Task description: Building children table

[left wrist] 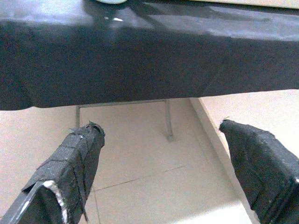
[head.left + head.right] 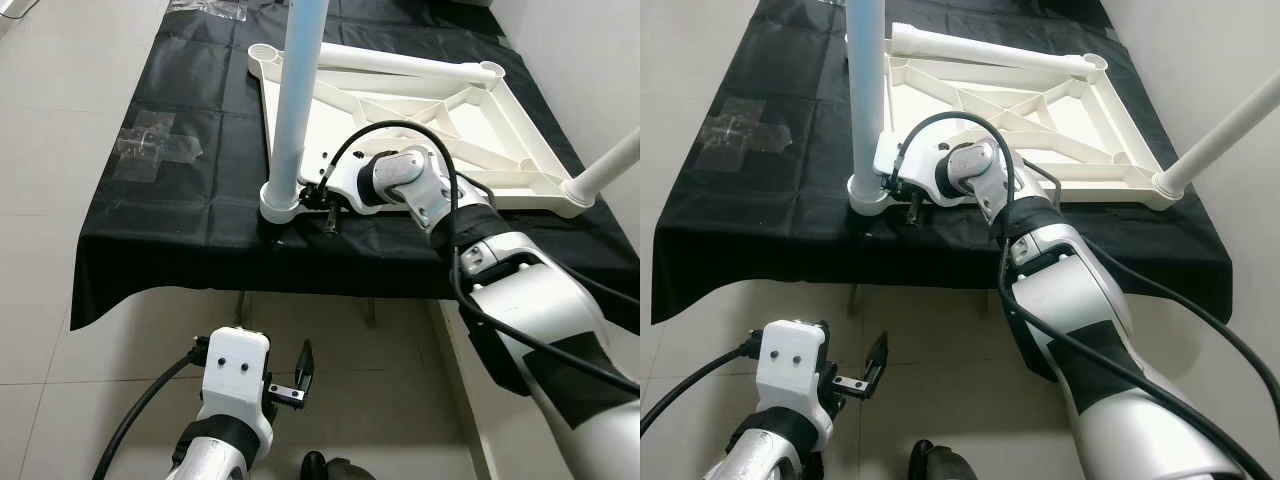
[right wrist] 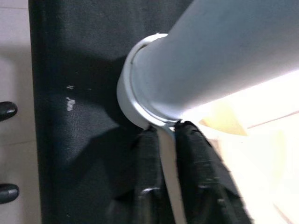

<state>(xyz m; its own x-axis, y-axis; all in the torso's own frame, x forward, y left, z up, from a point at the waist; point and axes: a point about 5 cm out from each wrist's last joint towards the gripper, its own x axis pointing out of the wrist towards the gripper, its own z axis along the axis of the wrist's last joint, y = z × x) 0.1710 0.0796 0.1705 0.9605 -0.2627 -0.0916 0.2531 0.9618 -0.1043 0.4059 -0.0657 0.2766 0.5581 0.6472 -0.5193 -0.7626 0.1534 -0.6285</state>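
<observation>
The right gripper [image 2: 322, 200] was clamped on the tabletop frame [image 2: 470, 150] — beside the upright leg [image 2: 297, 100]. The frame was best held steady while the leg seated; the left gripper [image 2: 298, 380] hung wide open.

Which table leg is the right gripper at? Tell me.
The upright leg in the tabletop's near left corner; the right gripper is at its base. Another leg lies along the far edge, a third juts from the right corner.

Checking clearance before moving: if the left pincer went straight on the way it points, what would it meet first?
Probably the hanging black cloth on the work table's front edge, directly ahead of the open left pincer. If it passes lower, the metal frame underneath; depth is unclear.
</observation>
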